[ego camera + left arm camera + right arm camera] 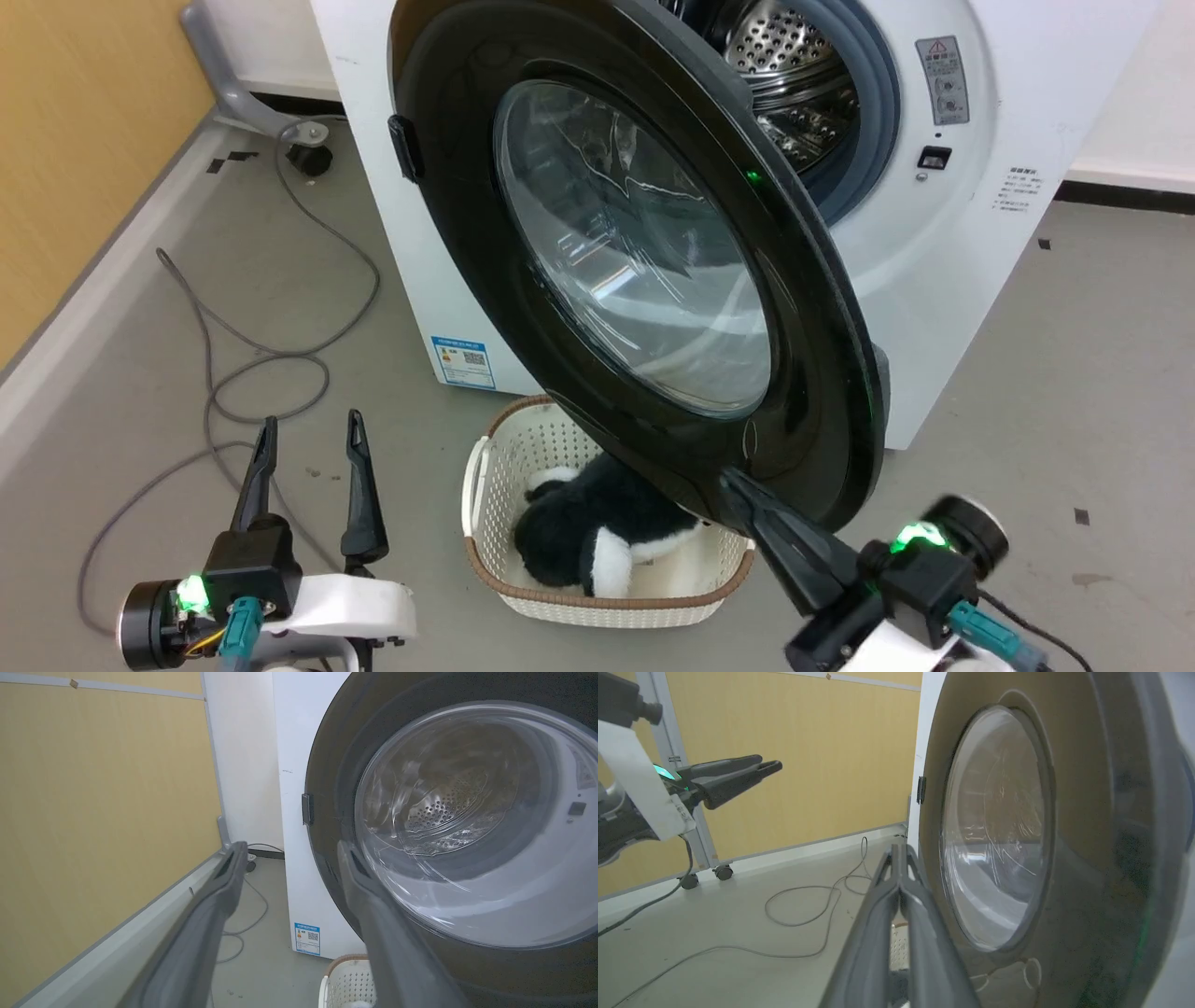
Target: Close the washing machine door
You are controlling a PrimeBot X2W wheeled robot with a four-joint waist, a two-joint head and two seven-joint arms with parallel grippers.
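Head looks down; both wrists closely face the washing machine door (635,252).

left gripper (313,420): held low, fingers wide apart | right gripper (733,483): fingers pressed tight together, slanting to the left

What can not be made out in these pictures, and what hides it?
Head view:
- Whether the right claw touches the washing machine door: dark against dark.
- The basket's far side: behind the door.
- The drum's left part: behind the door.
- The warning label text: too small.
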